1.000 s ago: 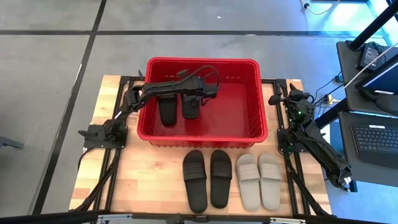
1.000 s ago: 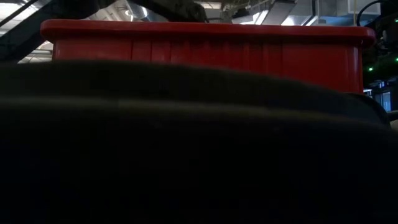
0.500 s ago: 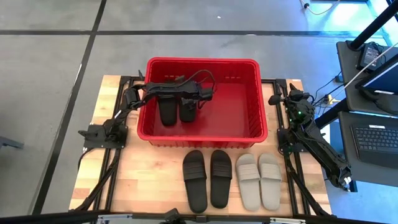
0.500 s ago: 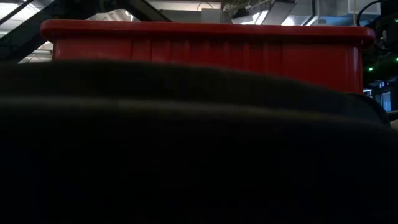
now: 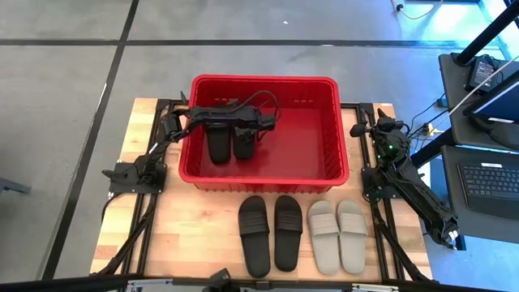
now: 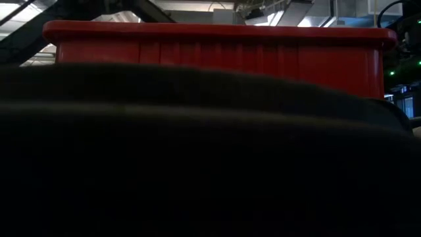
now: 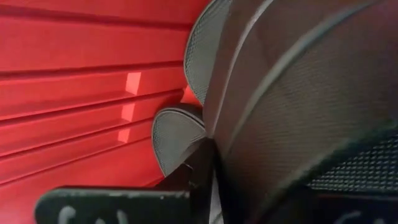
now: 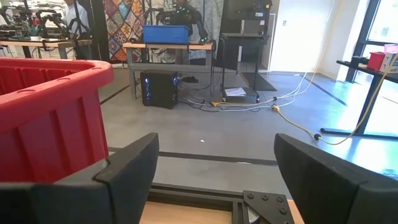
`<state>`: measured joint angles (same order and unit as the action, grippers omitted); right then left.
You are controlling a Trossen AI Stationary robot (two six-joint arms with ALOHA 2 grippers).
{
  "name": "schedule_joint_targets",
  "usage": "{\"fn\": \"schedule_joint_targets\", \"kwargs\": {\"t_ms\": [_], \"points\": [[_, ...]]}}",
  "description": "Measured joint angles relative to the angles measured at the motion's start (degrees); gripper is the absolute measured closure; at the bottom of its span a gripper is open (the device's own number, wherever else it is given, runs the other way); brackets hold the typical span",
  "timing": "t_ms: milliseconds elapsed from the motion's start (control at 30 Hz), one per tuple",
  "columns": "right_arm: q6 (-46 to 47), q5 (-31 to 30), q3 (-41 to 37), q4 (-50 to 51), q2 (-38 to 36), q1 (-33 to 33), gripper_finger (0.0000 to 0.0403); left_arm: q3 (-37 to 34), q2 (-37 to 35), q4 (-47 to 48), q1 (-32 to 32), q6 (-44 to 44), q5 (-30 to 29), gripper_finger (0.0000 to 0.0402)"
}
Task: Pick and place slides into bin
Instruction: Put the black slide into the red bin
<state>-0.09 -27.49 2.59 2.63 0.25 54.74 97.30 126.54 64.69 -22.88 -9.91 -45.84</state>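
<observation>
Likely snag: left claw (image 5: pixel 247 134), upper-left in the red bin (image 5: pixel 332 174), barely parted on a black sandal (image 5: pixel 245 144), could drag it back up; right claw (image 8: pixel 214 180) waits agape.

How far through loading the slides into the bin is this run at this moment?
Done: two black slides lie in the red bin. In hand: the left gripper is down inside the bin at the second black slide; whether it has let go is unclear. Left: the black pair and beige pair on the table. The right gripper waits open beside the bin.
</observation>
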Motion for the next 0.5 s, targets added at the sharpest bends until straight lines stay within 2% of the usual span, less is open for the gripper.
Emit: {"fn": "schedule_joint_targets", "kwargs": {"t_ms": [300, 500], "points": [[0.03, 0.0, 0.0, 0.0, 0.0, 0.0, 0.0083, -0.02, 0.11, 0.02, -0.31, 0.02, 0.32, 0.0376], [0.03, 0.0, 0.0, 0.01, 0.0, 0.01, 0.0083, -0.13, 0.28, 0.07, 0.88, 0.05, -0.24, 0.0366]]}}
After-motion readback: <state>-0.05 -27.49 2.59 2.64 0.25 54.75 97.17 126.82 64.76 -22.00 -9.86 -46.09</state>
